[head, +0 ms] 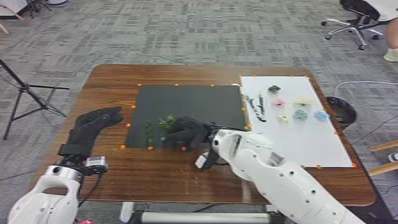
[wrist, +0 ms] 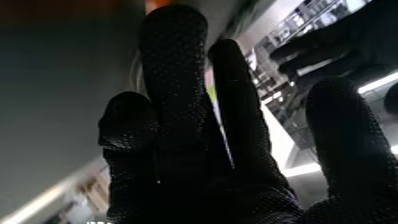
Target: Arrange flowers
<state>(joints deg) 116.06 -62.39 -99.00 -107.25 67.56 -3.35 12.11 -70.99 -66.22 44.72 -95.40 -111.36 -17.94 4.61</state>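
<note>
In the head view my right hand (head: 185, 131) is low over the near right part of the black mat (head: 191, 102), beside a leafy green stem (head: 166, 121). Another thin green stem (head: 149, 134) lies nearer the mat's left edge. My left hand (head: 94, 121) is partly closed over the wood, left of the mat. Several small flower heads, among them a pink one (head: 279, 102), a yellow one (head: 303, 101) and a blue one (head: 321, 116), lie on the white sheet (head: 306, 147). In the right wrist view my right hand (wrist: 178, 75) has mostly straight fingers; a green sliver shows between them.
Black stick-like pieces (head: 258, 108) and a dark flower head (head: 274, 89) are on the white sheet's left part. Small orange markers edge the mat and sheet. A black bin (head: 341, 111) stands beyond the table's right edge, a tripod (head: 27, 87) to its left.
</note>
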